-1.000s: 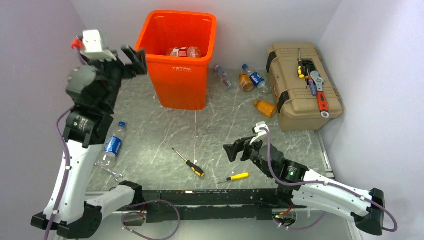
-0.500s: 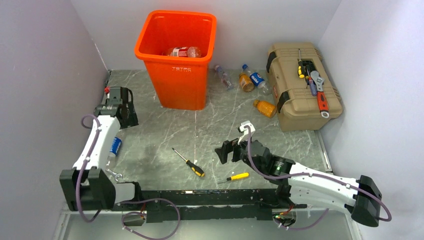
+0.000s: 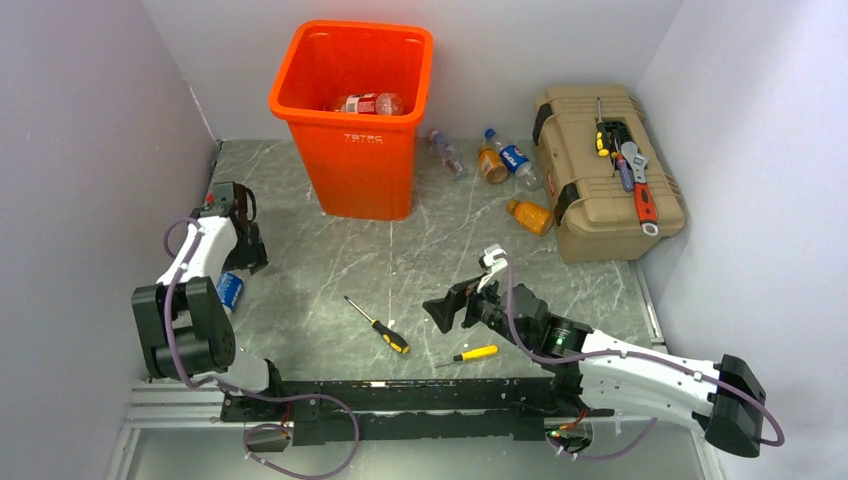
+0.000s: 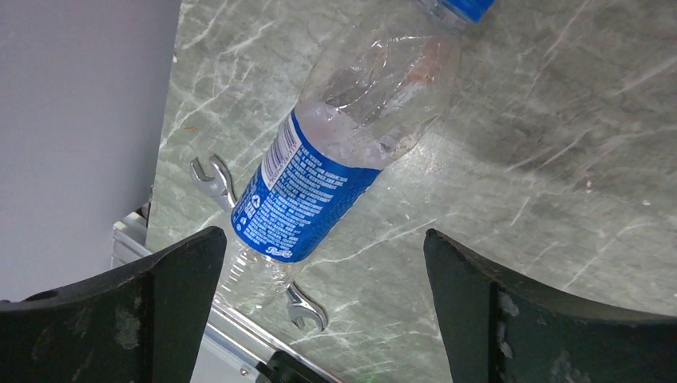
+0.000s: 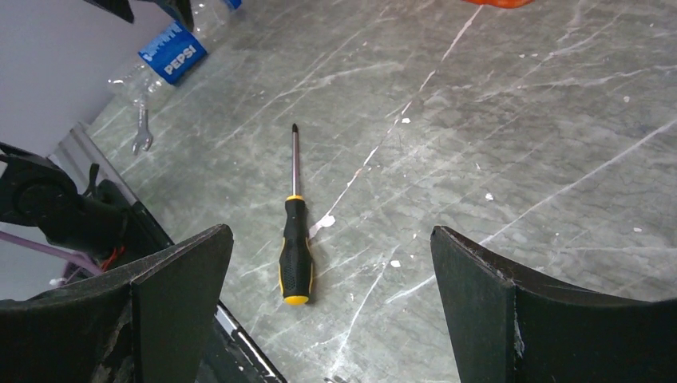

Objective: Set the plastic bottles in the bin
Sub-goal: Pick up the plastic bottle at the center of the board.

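Observation:
The orange bin [image 3: 355,150] stands at the back with a red-labelled bottle [image 3: 365,103] inside. A clear bottle with a blue label [image 3: 229,290] lies at the left edge of the table. My left gripper [image 3: 243,250] hangs just above it, open and empty. In the left wrist view the bottle [image 4: 319,187] lies between and beyond the open fingers [image 4: 323,233]. Several more bottles lie between the bin and the toolbox: a clear one [image 3: 445,152], two orange ones [image 3: 490,165] [image 3: 530,215] and a blue-labelled one [image 3: 518,160]. My right gripper [image 3: 445,310] [image 5: 331,231] is open and empty, low over the table's middle.
A tan toolbox [image 3: 605,170] with tools on its lid stands at the right. Two yellow-handled screwdrivers [image 3: 378,325] [image 3: 470,353] lie near the front. The first one shows under my right gripper [image 5: 295,239]. A small wrench [image 4: 215,179] lies under the blue-labelled bottle.
My left arm has swung down from high beside the bin to low over the blue-labelled bottle. My right gripper has moved a little to the left and forward.

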{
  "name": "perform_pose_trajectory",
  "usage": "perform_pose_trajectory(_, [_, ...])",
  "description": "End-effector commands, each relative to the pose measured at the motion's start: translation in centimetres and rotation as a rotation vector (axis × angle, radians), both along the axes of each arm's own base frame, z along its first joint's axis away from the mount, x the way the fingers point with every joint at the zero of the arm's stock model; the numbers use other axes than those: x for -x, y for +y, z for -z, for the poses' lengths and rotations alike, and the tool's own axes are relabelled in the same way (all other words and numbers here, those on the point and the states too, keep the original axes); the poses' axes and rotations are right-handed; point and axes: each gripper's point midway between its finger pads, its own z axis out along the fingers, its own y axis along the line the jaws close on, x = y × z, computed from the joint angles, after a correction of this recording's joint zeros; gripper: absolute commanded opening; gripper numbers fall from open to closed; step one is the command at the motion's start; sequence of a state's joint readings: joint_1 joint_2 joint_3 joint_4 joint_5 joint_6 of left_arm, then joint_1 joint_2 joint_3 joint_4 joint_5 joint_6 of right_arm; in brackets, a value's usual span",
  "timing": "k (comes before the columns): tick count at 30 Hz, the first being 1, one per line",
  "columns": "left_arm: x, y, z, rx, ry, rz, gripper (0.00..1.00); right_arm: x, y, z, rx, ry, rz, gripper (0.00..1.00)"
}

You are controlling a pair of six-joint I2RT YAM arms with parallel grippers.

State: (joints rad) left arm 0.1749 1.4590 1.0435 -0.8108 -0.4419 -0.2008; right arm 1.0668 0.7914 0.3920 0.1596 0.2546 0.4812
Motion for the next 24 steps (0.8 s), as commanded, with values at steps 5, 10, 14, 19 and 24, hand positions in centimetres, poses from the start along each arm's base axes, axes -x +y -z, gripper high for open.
perform_pose_trajectory(5, [-0.7,1.1,2.1,0.070,0.067,-0.019,1.00,0.2,-0.1,-2.5,-0.083,-0.059,-0.012,1.00])
perform_pose_trajectory(10, [-0.2,1.7,3.8,0.120,0.115,-0.051,0.99,0.2,-0.1,-2.6,-0.083,-0.060,-0.014,1.00])
perform_pose_trajectory(14, [-0.2,1.1,4.9,0.183,0.143,-0.054,0.99,0.2,-0.2,-2.7,-0.088,-0.064,-0.009,1.00])
perform_pose_trajectory(19, [-0.6,-0.1,6.0,0.265,0.155,-0.040,0.83,0.1,-0.3,-2.7,-0.083,-0.064,-0.003,1.00])
perform_pose_trajectory(24, [-1.0,-0.4,5.9,0.281,0.127,-0.034,0.62,0.0,-0.4,-2.8,-0.082,-0.062,0.002,1.00])
